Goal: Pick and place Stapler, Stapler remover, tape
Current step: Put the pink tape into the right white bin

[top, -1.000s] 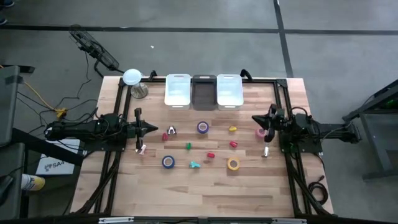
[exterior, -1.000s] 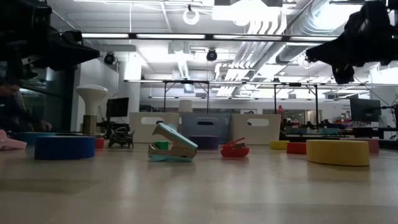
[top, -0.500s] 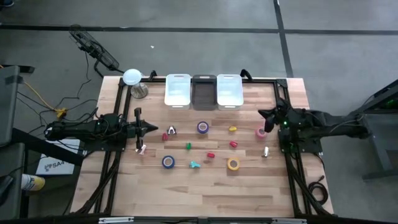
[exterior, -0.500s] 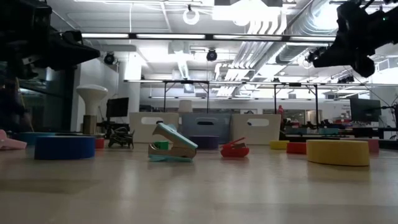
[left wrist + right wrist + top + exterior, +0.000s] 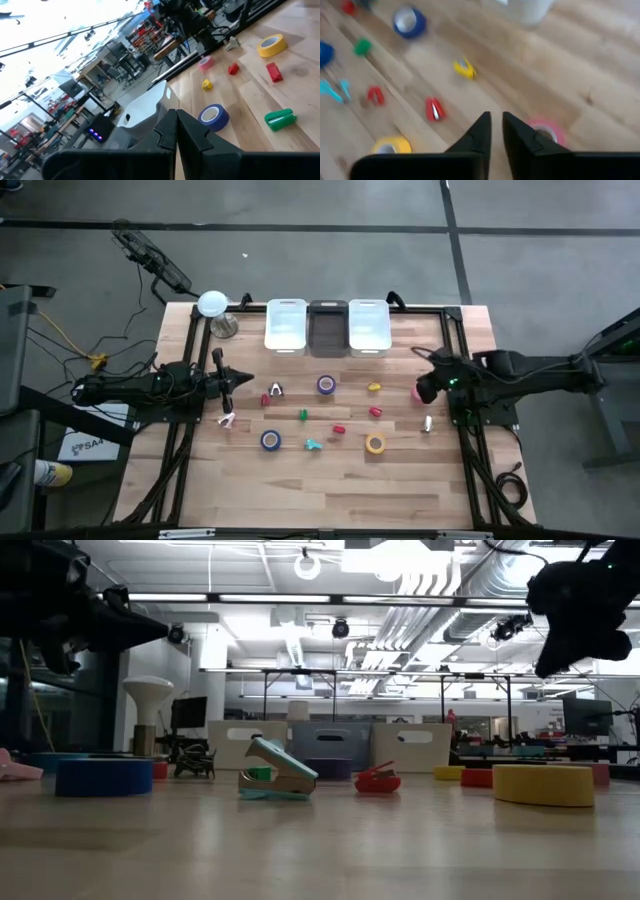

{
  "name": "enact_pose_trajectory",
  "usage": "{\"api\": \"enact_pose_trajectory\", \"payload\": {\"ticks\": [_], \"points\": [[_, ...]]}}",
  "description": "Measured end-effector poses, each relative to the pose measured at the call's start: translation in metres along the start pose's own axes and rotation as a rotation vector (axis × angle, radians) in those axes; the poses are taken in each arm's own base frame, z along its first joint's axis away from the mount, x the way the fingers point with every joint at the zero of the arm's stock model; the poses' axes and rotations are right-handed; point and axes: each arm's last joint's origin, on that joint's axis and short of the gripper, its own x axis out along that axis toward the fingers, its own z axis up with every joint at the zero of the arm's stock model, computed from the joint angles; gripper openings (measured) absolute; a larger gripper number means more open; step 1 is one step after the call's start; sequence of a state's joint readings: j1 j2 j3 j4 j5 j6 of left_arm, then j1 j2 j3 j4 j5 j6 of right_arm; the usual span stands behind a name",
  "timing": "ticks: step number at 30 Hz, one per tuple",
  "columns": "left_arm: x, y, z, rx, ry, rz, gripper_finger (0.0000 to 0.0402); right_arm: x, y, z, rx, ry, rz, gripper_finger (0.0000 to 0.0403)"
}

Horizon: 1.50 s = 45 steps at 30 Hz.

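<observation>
While both arms are hanging above the tabletop point(image 5: 330, 480) in the high view, the left gripper point(image 5: 243, 380) is sitting at the left edge and the right gripper point(image 5: 424, 388) is hovering close beside a pink tape roll point(image 5: 419, 393); a purplish-blue tape roll point(image 5: 326, 385) is lying below the three bins point(image 5: 327, 326), a blue tape roll point(image 5: 270, 440) and a yellow tape roll point(image 5: 375, 443) are lying nearer the front edge, and small staple removers and staplers are lying scattered between them, apart from one another.

Where the low view is looking level across the surface, the blue tape roll point(image 5: 103, 776) and yellow tape roll point(image 5: 543, 784) are resting flat; a teal staple remover is sitting with its jaws open; a red stapler is resting just beyond it.

Since the left wrist view is showing its fingers point(image 5: 192, 135) pressed together, that gripper is closed and empty.

As the right wrist view is showing a narrow gap between its fingers point(image 5: 520, 135), that gripper is nearly closed and holding nothing; the pink tape roll point(image 5: 546, 131) is lying just past the fingertips.

Handling judgement: the rolls are looking light and stiff, and likely to slide on bare wood; gripping across one wall, one finger inside the hollow centre, is appearing safest; the stapler is probably denser and hinged, so gripping across its base is advisable.
</observation>
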<state>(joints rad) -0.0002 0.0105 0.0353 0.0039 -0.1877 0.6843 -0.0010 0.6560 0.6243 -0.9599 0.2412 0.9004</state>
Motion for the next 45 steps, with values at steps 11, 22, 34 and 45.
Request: {"api": "enact_pose_trajectory", "payload": {"ticks": [11,22,34,45], "points": [[0.0,0.0,0.0,0.024,0.004,0.005,0.0003,0.031,0.005,-0.002,0.064,0.308,-0.125,0.0196],[0.0,0.0,0.0,0.045,0.005,0.004,0.0003,0.071,0.012,0.002,0.08,0.427,-0.254,0.0196],[0.0,0.0,0.0,0.045,0.006,0.005,0.0003,0.108,0.005,0.004,0.059,0.496,-0.429,0.0195],[0.0,0.0,0.0,0.045,0.005,0.003,0.0003,0.132,0.006,0.006,0.028,0.526,-0.401,0.0188]]}}
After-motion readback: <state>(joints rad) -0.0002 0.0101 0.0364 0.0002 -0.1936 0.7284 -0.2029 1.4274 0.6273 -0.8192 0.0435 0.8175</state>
